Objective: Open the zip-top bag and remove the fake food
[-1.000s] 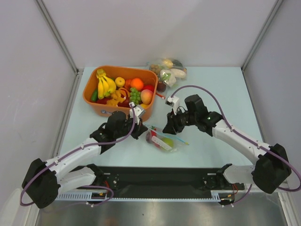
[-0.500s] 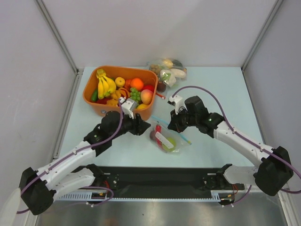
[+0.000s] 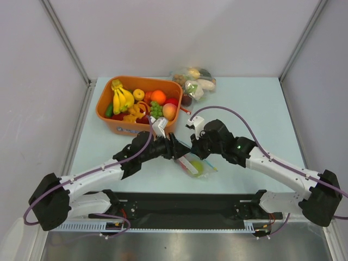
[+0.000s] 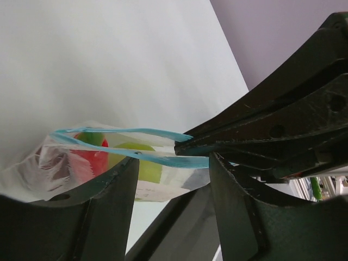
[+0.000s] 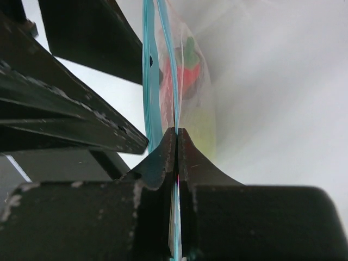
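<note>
**Bag mouth caught between both grippers**

The zip-top bag (image 3: 196, 165) is sitting mid-table with the fake food (image 4: 145, 167) inside. The right gripper (image 5: 177, 136) is pinching one lip of its zip strip (image 4: 117, 131). The left gripper (image 4: 174, 160), fingers seemingly parted, is straddling the other lip.

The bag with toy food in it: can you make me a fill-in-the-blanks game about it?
The right gripper is shut on the bag's ___ strip. The left gripper is not shut but ___. The bananas lie in the ___ tub.
Missing words: blue, open, orange.
</note>
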You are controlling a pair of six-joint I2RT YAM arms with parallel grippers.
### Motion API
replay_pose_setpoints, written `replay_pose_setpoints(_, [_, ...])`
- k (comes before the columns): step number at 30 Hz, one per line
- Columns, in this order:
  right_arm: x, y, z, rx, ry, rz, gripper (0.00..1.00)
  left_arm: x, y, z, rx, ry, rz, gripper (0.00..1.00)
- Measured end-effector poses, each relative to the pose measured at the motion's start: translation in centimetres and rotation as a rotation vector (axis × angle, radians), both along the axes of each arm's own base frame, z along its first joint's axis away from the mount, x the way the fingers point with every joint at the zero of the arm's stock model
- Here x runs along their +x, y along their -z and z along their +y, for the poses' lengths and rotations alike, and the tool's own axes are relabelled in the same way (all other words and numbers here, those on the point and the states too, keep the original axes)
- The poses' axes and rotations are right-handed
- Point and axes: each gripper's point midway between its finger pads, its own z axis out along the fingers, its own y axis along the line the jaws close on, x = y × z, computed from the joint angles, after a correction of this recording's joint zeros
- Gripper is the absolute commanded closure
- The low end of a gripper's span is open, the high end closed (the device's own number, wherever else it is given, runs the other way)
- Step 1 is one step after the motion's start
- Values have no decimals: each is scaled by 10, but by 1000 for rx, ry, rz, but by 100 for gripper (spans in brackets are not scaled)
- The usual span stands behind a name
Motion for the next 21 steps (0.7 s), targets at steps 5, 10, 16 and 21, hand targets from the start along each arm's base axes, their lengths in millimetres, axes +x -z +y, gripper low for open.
replay_pose_setpoints(5, [-2, 0, 2, -6, 8, -7, 100, -8, 7, -6, 10, 15, 27, 43])
replay_pose_setpoints(10, [-2, 0, 2, -11, 13, -16, 100, -6, 12, -4, 31, -6, 33, 43])
replay_pose_setpoints(16, [-7, -7, 6, 1, -10, -40, 100, 1, 14, 1, 47, -60, 26, 43])
replay_pose_setpoints(21, [-11, -14, 7, 14, -22, -64, 100, 4, 16, 5, 53, -89, 29, 72])
